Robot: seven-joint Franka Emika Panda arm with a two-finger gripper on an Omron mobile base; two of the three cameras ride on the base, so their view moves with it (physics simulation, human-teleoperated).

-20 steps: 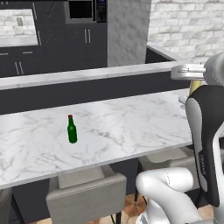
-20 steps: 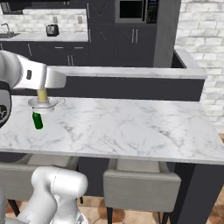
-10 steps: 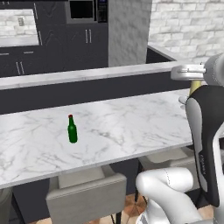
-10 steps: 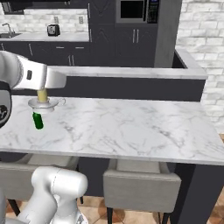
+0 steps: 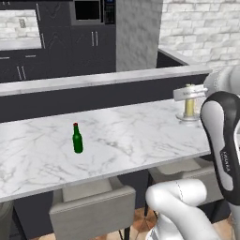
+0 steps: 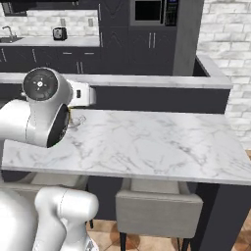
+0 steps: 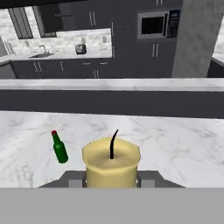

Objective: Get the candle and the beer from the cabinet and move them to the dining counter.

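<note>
The beer (image 5: 77, 139) stands upright on the white marble dining counter (image 5: 131, 136), left of middle. The pale-yellow candle (image 5: 190, 107) is far to its right, with its clear round holder (image 5: 187, 117) still in the air above the marble. My gripper (image 5: 190, 95) reaches forward, roughly level, and is shut on the candle's upper part. In the hand view the candle (image 7: 111, 166) sits large between my fingers, with the beer (image 7: 59, 148) to its left on the counter (image 7: 175, 148). In the right base view my arm hides the beer, and an edge of the holder (image 6: 77, 119) peeks out.
A dark raised ledge (image 5: 93, 93) runs along the counter's far side. Beige stools (image 5: 89, 211) (image 6: 157, 206) stand under the near edge. Black cabinets, a microwave (image 6: 149, 11) and a toaster (image 6: 60, 33) are beyond. The marble between beer and candle is bare.
My gripper has come down and slightly left with the candle, but its holder is still above the counter top. My arm has swung in front of the beer in the right base view. The beer has not moved.
</note>
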